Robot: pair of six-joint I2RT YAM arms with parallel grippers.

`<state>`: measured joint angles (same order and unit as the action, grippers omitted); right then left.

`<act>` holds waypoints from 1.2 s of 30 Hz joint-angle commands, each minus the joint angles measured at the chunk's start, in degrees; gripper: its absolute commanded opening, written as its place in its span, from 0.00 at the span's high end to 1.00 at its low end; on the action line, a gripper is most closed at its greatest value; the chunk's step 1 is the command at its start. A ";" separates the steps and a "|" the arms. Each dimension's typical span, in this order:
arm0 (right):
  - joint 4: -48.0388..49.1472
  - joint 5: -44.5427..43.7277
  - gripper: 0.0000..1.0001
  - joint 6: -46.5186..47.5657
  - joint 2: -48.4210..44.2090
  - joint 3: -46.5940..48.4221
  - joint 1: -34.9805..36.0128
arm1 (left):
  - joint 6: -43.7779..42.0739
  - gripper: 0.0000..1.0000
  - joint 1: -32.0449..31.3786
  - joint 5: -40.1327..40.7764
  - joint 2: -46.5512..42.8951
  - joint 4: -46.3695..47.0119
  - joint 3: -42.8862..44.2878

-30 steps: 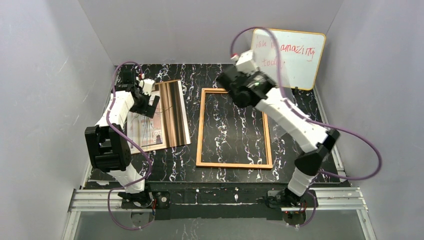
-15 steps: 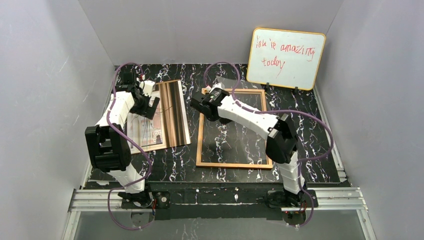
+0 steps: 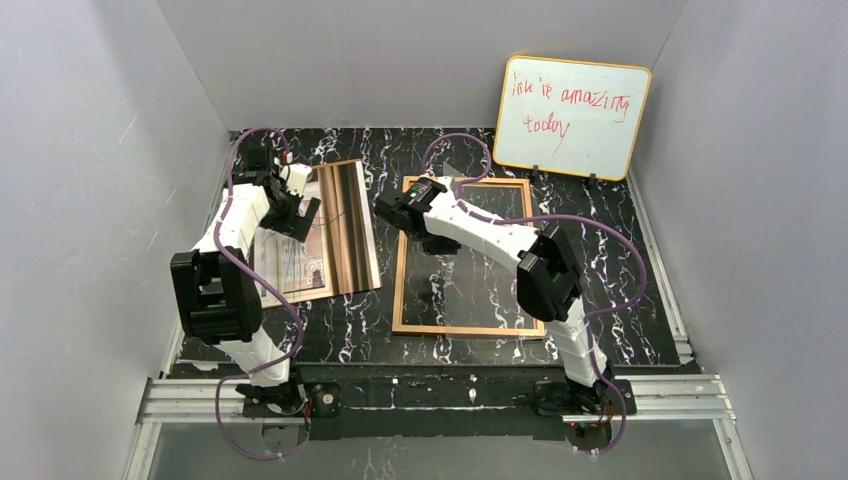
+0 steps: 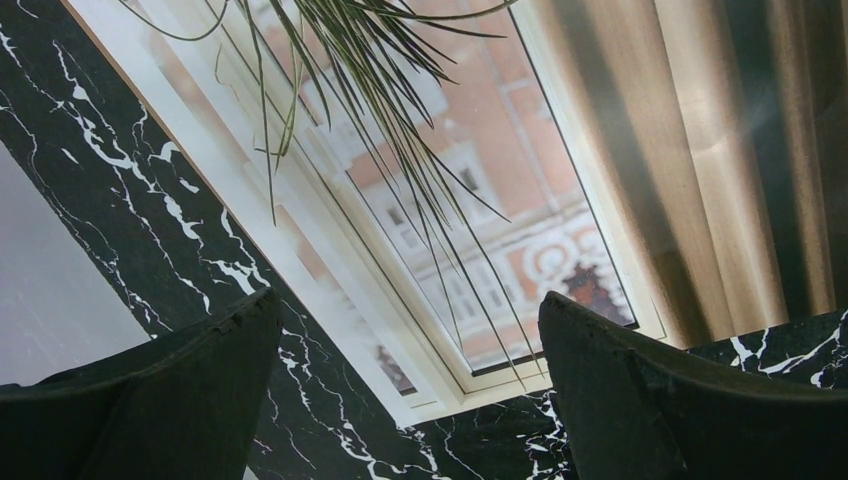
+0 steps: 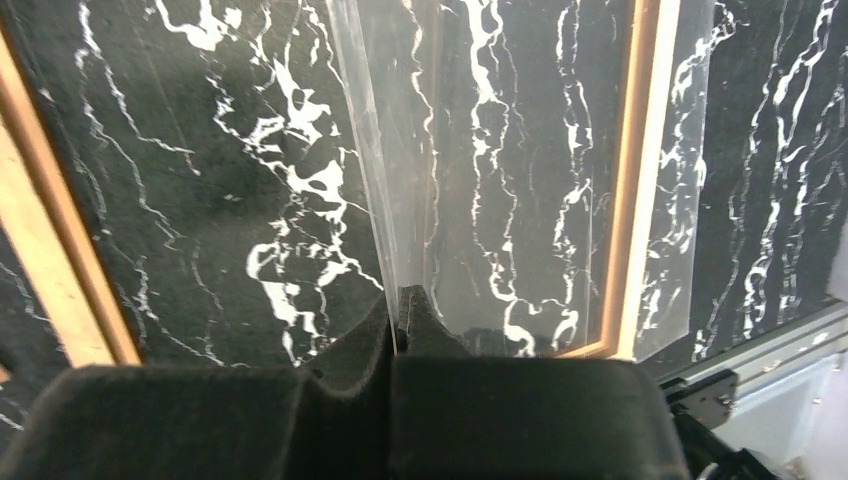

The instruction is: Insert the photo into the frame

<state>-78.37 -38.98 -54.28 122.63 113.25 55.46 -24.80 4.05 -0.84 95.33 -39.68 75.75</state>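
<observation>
The photo [image 3: 335, 228], a glossy print of a curtained window and a plant, lies flat at the left of the black marble table. My left gripper [image 3: 300, 214] hovers over it, open; in the left wrist view its fingers [image 4: 190, 390] stand wide apart above a corner of the photo [image 4: 480, 180]. The orange-brown frame [image 3: 468, 329] lies flat at the middle. My right gripper [image 3: 395, 212] is over the inside of the frame, a little left of its middle, shut on the edge of a clear sheet [image 5: 500, 180] that stands tilted over the frame [image 5: 632, 200].
A yellow-edged whiteboard [image 3: 572, 115] with red handwriting leans on the back wall at the right. Grey walls close in the table on three sides. The right arm's purple cable [image 3: 600, 240] loops over the frame.
The right arm has swung down and left from the back right, by the whiteboard, to over the inside of the frame, a little left of its middle. The left arm has stayed still.
</observation>
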 commanded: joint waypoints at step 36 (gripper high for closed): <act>10.22 -2.80 0.99 -15.24 7.41 9.09 -0.67 | -3.11 0.02 0.21 2.78 -1.74 -0.33 -2.83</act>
<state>-67.24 -40.60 -63.11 128.95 120.27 55.18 -27.00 4.05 1.41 95.33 -39.13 74.06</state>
